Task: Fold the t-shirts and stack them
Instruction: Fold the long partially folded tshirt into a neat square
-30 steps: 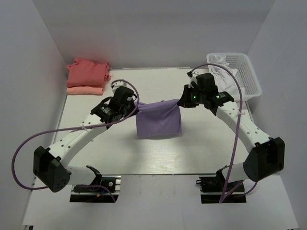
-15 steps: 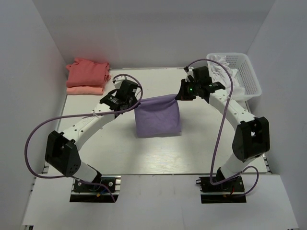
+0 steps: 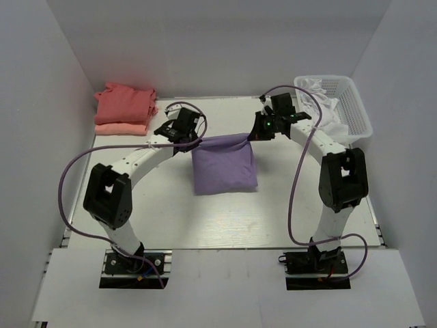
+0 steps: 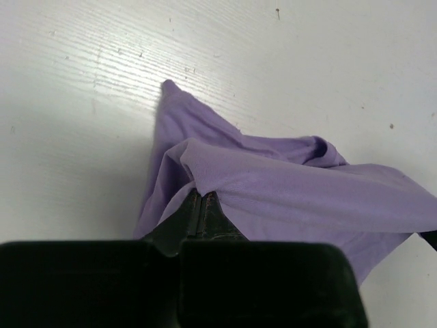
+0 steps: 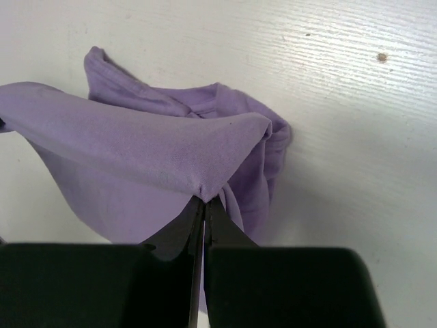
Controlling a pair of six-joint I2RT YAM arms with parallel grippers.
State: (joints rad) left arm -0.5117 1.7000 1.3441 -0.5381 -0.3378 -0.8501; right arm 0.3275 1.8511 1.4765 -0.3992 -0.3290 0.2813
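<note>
Lavender-purple soft cloth t-shirt near bench centre, slightly toward far edge. Top edge lifted and stretched between both grippers; lower part drapes onto white bench. Left gripper pinched tight on shirt's upper left corner. Right gripper clamped on upper right corner. Cloth sags slightly between them. Coral-red folded shirt stacked on paler salmon-pink folded shirt, far left corner. White plastic mesh basket holding white cloth, far right corner.

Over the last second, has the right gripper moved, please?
Yes. The right gripper, holding the lavender t-shirt, has shifted toward the table's far edge, judged against the white basket.
</note>
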